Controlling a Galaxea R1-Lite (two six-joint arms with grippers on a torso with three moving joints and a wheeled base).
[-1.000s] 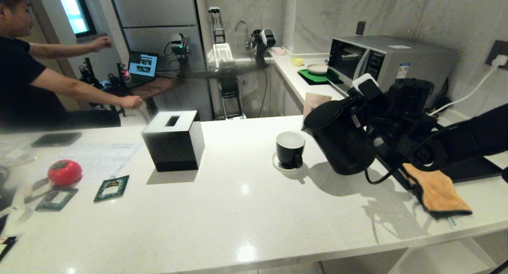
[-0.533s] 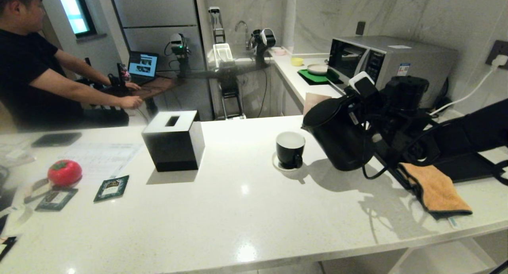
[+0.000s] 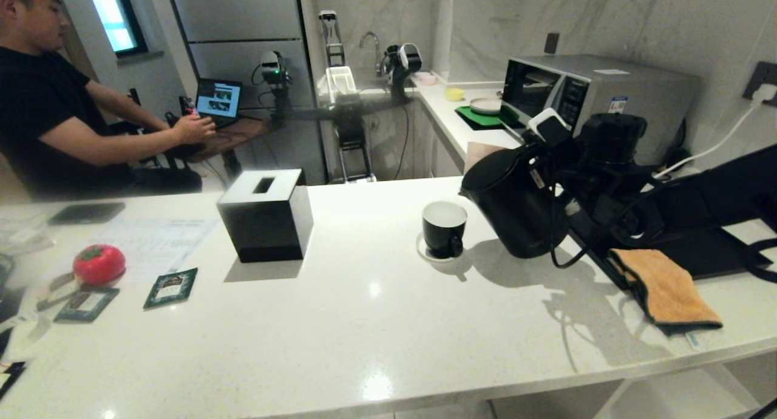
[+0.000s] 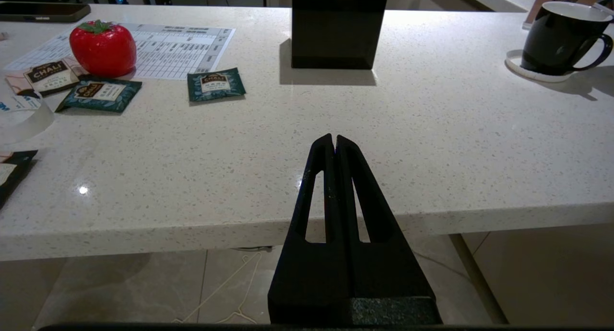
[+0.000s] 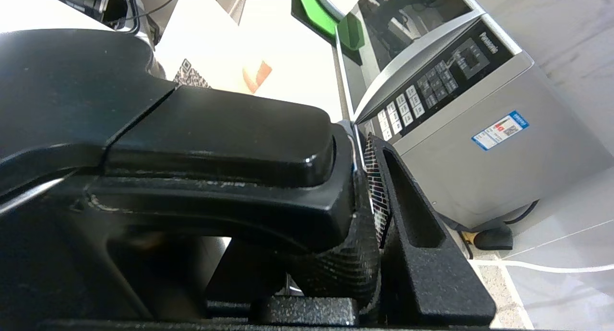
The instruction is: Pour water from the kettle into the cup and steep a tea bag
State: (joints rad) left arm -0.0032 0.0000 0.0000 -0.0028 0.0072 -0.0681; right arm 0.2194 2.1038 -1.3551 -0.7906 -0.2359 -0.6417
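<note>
The black kettle (image 3: 516, 209) hangs tilted just above the counter, its spout pointing at the cup from the right. My right gripper (image 3: 561, 164) is shut on the kettle's loop handle (image 5: 216, 144); one ridged finger (image 5: 417, 216) presses its side. The black cup (image 3: 444, 228) with a white inside stands on its small white saucer (image 3: 425, 252), also the cup (image 4: 559, 38) in the left wrist view. No water shows at the spout. Tea bags (image 3: 171, 287) in dark packets (image 4: 215, 84) lie at the left. My left gripper (image 4: 334, 138) is shut and empty before the counter's front edge.
A black tissue box (image 3: 266, 215) stands left of the cup. A red tomato-shaped thing (image 3: 99, 263), a paper sheet (image 3: 152, 240) and a phone (image 3: 86, 212) lie far left. An orange cloth (image 3: 668, 288), black tray (image 3: 710, 255) and microwave (image 3: 598, 97) are right. A person (image 3: 48, 121) sits behind.
My right gripper has shifted the kettle slightly, still tilted beside the cup. The person behind has pulled an arm down to the laptop. My left arm has not moved.
</note>
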